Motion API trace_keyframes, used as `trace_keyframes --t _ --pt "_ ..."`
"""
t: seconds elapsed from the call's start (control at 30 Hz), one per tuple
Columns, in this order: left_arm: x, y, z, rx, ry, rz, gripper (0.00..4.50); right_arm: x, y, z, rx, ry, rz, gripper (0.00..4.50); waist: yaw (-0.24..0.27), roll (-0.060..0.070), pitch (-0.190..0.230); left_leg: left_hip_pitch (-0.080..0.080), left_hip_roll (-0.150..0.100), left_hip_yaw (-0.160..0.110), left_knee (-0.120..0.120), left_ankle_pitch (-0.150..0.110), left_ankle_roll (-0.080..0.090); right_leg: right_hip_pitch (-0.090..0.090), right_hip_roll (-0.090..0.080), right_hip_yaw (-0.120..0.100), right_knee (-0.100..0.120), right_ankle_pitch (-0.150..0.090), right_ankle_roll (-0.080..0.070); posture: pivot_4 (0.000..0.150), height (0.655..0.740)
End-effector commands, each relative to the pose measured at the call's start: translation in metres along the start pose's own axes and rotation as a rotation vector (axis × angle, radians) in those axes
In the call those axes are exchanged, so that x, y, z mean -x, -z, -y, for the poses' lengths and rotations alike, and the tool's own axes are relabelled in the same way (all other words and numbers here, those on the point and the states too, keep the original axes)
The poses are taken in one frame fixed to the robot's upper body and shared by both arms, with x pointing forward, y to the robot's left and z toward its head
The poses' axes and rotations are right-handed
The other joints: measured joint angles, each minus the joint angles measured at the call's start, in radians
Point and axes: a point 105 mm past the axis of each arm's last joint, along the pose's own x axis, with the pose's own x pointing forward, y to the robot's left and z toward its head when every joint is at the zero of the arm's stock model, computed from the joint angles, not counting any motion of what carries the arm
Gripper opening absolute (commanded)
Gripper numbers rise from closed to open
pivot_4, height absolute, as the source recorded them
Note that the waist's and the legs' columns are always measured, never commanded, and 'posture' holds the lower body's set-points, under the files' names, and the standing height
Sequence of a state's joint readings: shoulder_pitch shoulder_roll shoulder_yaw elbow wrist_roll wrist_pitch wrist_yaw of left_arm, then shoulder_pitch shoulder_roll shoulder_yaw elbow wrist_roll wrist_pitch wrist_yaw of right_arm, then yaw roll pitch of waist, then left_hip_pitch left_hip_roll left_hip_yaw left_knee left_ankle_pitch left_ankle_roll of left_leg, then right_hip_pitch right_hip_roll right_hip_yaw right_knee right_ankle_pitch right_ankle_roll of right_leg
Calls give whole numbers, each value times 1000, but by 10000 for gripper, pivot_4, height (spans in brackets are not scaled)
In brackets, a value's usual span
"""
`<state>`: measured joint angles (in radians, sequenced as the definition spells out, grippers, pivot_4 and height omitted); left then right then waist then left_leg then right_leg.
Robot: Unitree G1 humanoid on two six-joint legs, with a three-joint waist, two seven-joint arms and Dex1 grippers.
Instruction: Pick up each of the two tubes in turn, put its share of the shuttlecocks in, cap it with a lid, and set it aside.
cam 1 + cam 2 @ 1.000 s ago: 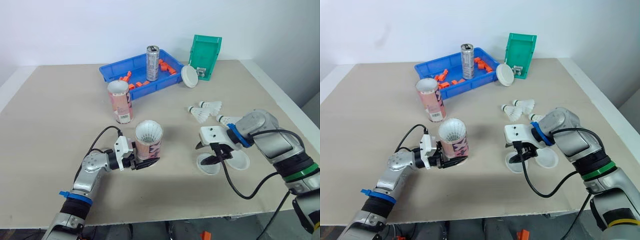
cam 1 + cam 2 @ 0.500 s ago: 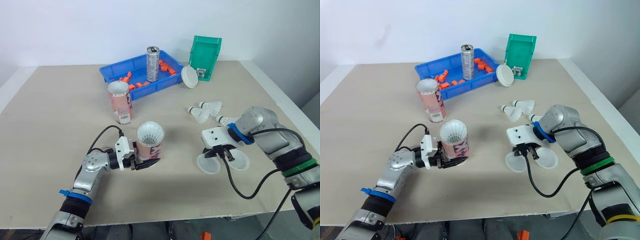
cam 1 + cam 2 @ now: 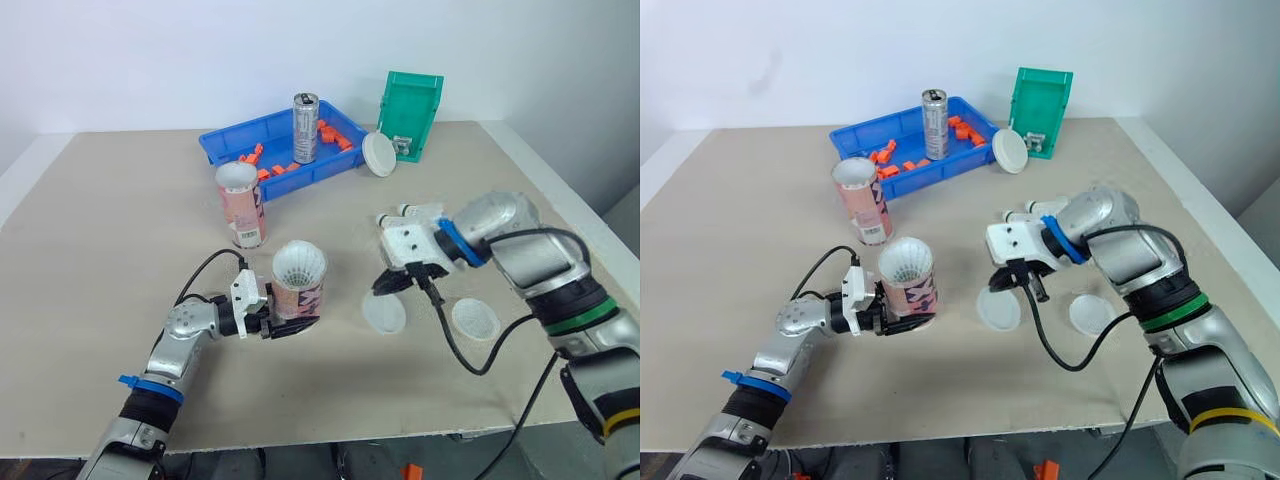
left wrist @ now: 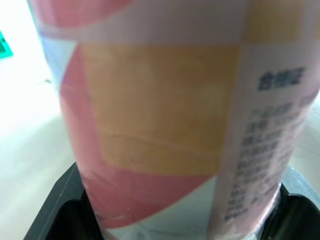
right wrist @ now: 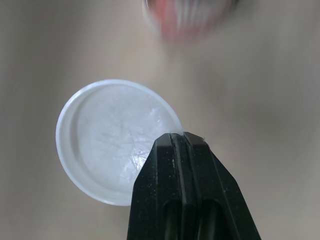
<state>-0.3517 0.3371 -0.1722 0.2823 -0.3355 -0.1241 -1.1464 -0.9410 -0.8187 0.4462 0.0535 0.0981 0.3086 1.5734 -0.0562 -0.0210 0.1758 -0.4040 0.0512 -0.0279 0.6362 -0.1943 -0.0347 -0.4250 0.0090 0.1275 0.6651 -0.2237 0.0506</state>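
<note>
Clamped an upright tube (image 3: 299, 282) at its base in the left gripper (image 3: 285, 322). Pinched a lid (image 3: 385, 314) by its rim in the right gripper (image 3: 384, 286), near that tube. Saw another lid (image 3: 475, 319) lying flat on the table (image 3: 120, 250). Farther back, saw a second tube (image 3: 241, 208) upright and shuttlecocks (image 3: 425, 212).

Worktop (image 3: 110, 220): a pale beige board set against a plain white wall (image 3: 150, 60).
Blue tray (image 3: 325, 171): a shallow plastic tray lying at an angle near the far edge of the worktop.
Orange pieces (image 3: 335, 131): small parts scattered loose inside the blue tray, too small to identify.
Can (image 3: 305, 128): a silver drink can standing upright in the blue tray, among the orange pieces.
Green bin (image 3: 410, 112): a plastic bin standing near the tray's right end, open face forward, with something small and pale at its base.
Below the near edge: a small orange object (image 3: 411, 470), too small to identify.
</note>
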Motion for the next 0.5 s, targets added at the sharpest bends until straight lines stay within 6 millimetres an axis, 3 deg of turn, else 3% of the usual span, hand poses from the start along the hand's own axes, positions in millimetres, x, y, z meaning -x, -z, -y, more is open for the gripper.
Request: trace_keyframes --t 0.03,0.17,0.27,0.4,0.5 --pt "9 34 11 149 19 -126 32624 34 -43 7 104 46 101 579 0 0 0 0 0 0 0 0 0 0 0 0 0 0 0 1500 7400" --pt "13 39 17 173 68 -171 32624 48 -91 20 236 80 173 579 -3 1 -1 0 0 0 -1 0 0 -1 0 0 0 -1 0 1500 7400" --pt "14 42 22 189 109 -202 32624 44 -119 33 354 99 167 579 -20 6 -3 0 0 0 -2 0 0 -1 0 0 0 -1 -1 1500 7400" --pt "13 43 23 177 143 -236 32624 31 -136 42 477 74 134 579 -20 4 -5 0 0 -3 -3 -2 -2 0 0 -2 0 -5 -2 1500 7400" --pt "13 41 19 168 145 -241 32624 23 -134 53 521 76 82 579 -21 4 -5 -1 -1 -2 -3 -3 -4 0 0 -1 0 -7 -1 1500 7400"
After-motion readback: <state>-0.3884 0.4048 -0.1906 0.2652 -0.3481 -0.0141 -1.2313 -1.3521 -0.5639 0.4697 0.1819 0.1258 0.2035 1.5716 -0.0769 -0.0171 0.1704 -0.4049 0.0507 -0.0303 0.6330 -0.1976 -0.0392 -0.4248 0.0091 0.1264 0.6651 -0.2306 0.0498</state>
